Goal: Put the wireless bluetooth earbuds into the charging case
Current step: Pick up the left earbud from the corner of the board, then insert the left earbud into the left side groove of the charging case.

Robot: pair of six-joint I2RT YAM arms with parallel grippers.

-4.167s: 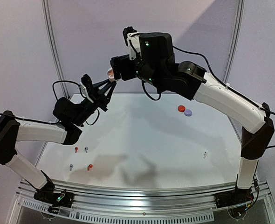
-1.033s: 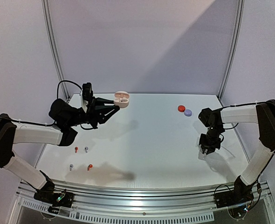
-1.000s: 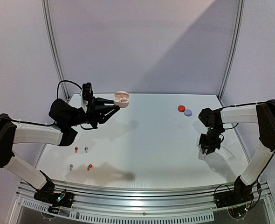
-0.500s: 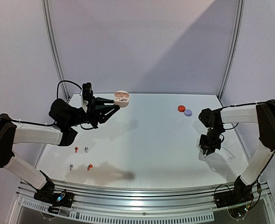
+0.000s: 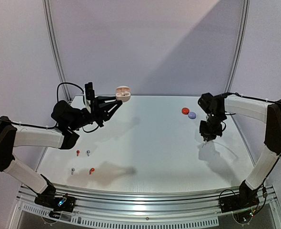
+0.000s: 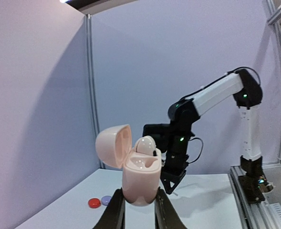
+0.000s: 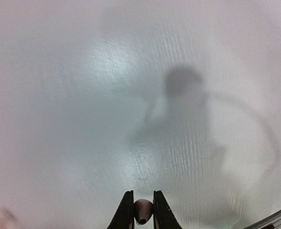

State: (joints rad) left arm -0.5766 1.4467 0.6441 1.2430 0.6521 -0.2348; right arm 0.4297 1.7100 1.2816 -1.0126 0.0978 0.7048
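My left gripper (image 6: 139, 202) is shut on a pale pink charging case (image 6: 140, 174), lid (image 6: 113, 145) open, held upright in the air. One white earbud (image 6: 146, 145) sits in it. In the top view the case (image 5: 123, 93) hangs above the table's back left. My right gripper (image 7: 142, 196) is shut on a pale earbud (image 7: 142, 211), lifted above the table's right side (image 5: 204, 139). Near the left front edge lie two red earbuds (image 5: 77, 152) (image 5: 91, 170) and two lavender-grey earbuds (image 5: 88, 152) (image 5: 73, 170).
A closed red case (image 5: 185, 110) and a closed lavender case (image 5: 192, 115) lie side by side at the back right, just behind my right arm. Grey walls and metal posts (image 5: 55, 47) close the table in.
My right gripper closed on the earbud on the table and rose with it, moving back. The left arm lowered the open case slightly.
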